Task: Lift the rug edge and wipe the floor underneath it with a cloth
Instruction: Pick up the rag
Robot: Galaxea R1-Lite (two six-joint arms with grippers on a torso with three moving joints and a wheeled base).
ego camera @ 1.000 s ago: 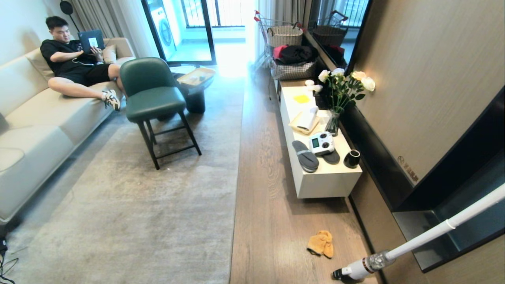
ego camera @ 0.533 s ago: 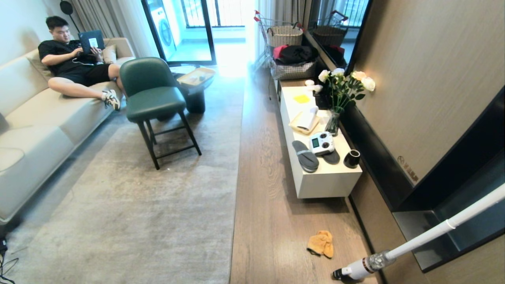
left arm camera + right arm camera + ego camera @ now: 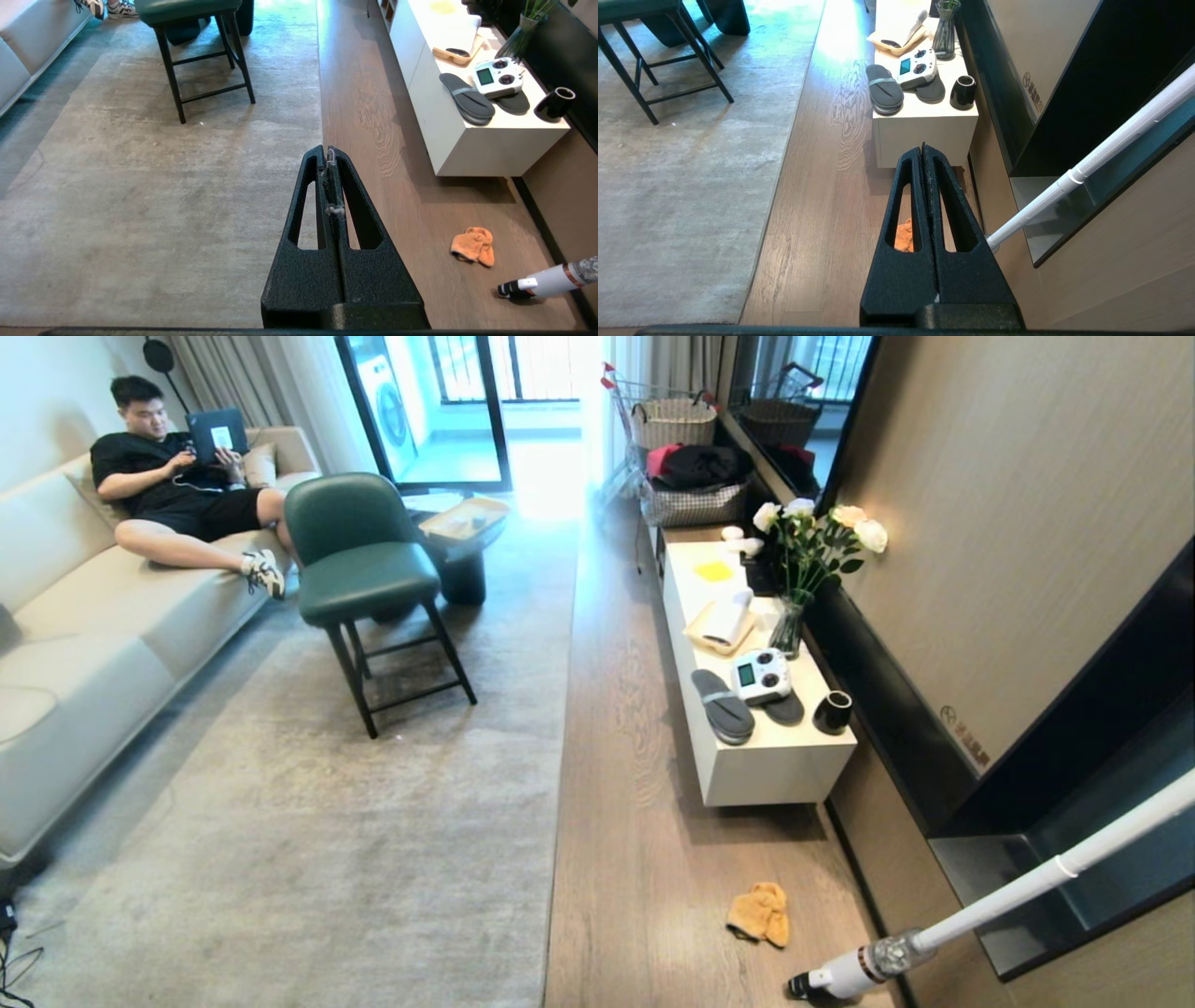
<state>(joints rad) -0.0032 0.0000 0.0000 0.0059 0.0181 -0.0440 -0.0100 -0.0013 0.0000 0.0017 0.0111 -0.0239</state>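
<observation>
Nothing is started. Far left, a person (image 3: 173,490) is seen on the sofa (image 3: 84,644), then a green chair (image 3: 359,569) on the rug. The rug edge (image 3: 558,803) lies flat along the floor (image 3: 635,821), unlifted. The left gripper (image 3: 328,151) is pressed closed, empty, above that border. The right gripper (image 3: 923,148) is likewise closed, nothing held. The cloth (image 3: 760,913) is left on the planks, near a white cabinet (image 3: 780,765), beside a vacuum (image 3: 868,971). Fetching, lifting and wiping all remain.
</observation>
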